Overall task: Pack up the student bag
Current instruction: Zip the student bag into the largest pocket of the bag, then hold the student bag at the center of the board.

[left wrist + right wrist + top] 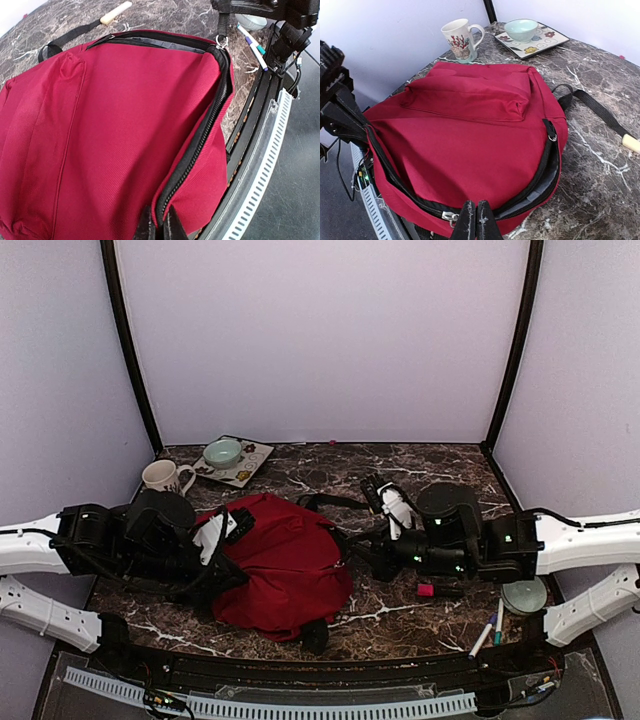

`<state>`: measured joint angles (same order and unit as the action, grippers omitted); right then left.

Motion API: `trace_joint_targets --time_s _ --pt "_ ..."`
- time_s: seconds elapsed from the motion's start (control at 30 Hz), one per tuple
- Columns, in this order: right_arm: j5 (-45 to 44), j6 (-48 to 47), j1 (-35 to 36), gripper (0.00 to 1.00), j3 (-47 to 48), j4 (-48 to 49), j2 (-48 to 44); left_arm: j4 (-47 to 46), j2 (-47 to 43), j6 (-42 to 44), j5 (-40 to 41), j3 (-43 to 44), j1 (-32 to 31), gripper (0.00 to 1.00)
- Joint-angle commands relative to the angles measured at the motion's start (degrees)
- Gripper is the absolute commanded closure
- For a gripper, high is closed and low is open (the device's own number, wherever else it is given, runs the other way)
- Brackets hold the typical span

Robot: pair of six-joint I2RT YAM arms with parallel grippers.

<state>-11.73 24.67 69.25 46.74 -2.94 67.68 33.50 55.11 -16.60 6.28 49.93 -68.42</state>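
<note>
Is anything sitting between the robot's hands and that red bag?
Nothing visible. The left hand pinches the black zipper edge of the bag, and the right hand sits closed against the zipper beside its metal pull.

light: bright, even, diffuse | shadows: soft, beside student bag (285,560) | focus: sharp (wrist views bend at edges)

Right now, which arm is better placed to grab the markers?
Likely right. The markers lie near the right arm's base, while the student bag sits between them and the left arm. Both jaws grip the bag.
</note>
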Motion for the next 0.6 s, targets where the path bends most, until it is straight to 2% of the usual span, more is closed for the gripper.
trace_joint_targets --time_s 0.0,0.23,0.37,0.43,0.57 --pt "0.8 -2.8 3.1 1.00 4.8 2.1 1.7 4.6 0.1 -0.3 0.1 4.5 -0.1 1.00" --pt "2.6 -3.7 11.8 1.00 8.4 -1.4 1.7 8.3 2.1 -1.9 -5.4 8.2 -0.6 0.99" --pt "-1.1 -6.6 17.5 1.00 13.4 -4.4 3.7 10.4 0.9 -3.6 -5.3 10.6 -3.1 0.96" --pt "-2.4 -8.2 18.9 1.00 15.8 -4.3 5.7 11.9 0.6 -4.4 -4.7 12.0 -4.3 0.85" --pt "-3.0 -10.4 19.2 1.00 18.2 -0.6 9.7 13.7 0.3 -6.0 -3.8 15.0 -5.3 0.51"
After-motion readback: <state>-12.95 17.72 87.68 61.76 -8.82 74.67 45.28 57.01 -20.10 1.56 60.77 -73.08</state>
